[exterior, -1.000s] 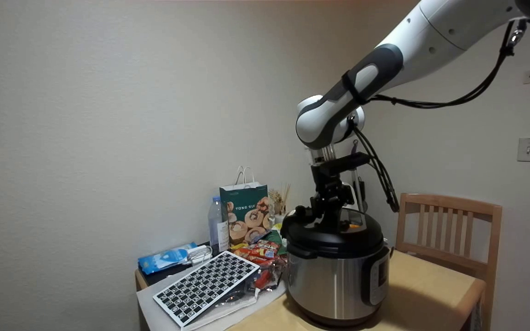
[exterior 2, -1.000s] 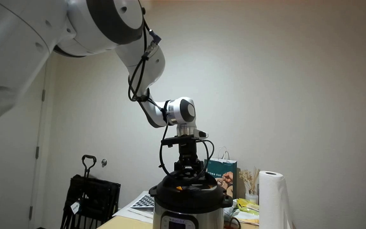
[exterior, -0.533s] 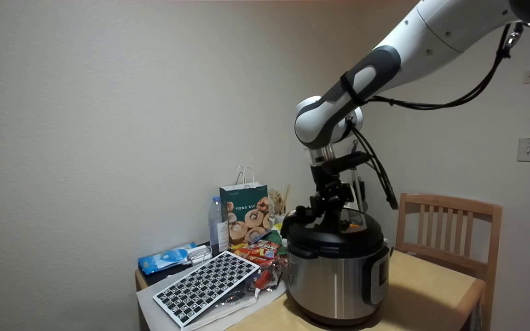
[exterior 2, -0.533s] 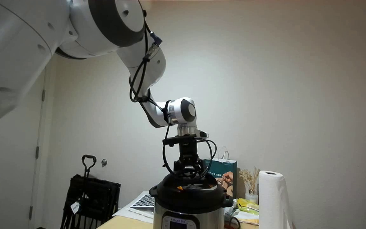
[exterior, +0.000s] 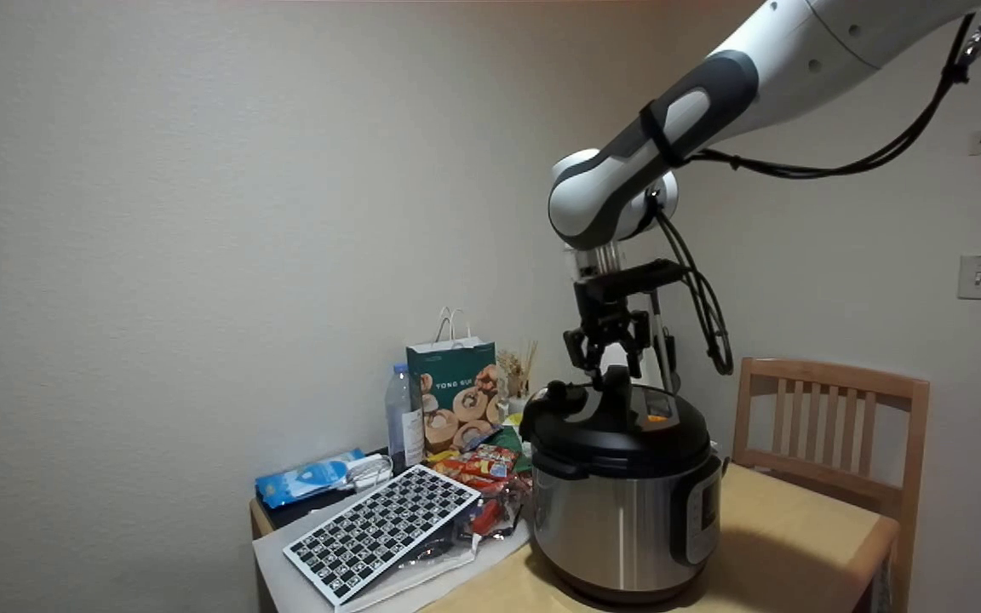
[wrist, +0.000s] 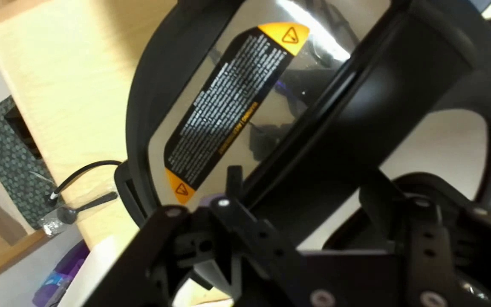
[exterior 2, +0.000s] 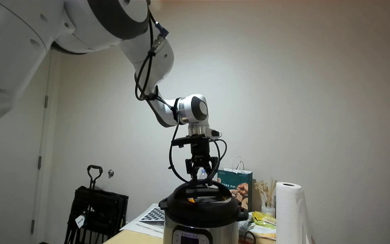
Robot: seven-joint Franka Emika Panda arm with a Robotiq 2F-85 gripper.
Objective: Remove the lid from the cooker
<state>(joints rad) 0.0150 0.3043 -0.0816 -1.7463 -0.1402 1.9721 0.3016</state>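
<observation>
The black domed lid (exterior: 656,449) sits level on the steel cooker (exterior: 618,532), which stands on the table. Its raised black handle (exterior: 616,407) runs across the top. Just over that handle hangs my gripper (exterior 2: 202,180), pointing down, its fingers apart and only their tips level with the handle's upper edge. From the wrist, the broad handle (wrist: 356,123) passes diagonally between the spread fingers (wrist: 234,177). Whether a fingertip touches it I cannot tell. A warning label (wrist: 232,111) shows on the lid. In an exterior view the cooker's lower part is cut off.
Left of the cooker lie a checkerboard panel (exterior: 381,532) and snack packets (exterior: 486,464), with a green paper bag (exterior: 456,396) behind. A paper towel roll (exterior 2: 290,213) stands close by. A chair (exterior: 831,426) is at the table's end. A black cord (wrist: 83,170) leaves the cooker.
Half a second ago my gripper was low around the lid's handle. Since then its fingers have spread and it has risen to the handle's top. The lid and cooker have not moved.
</observation>
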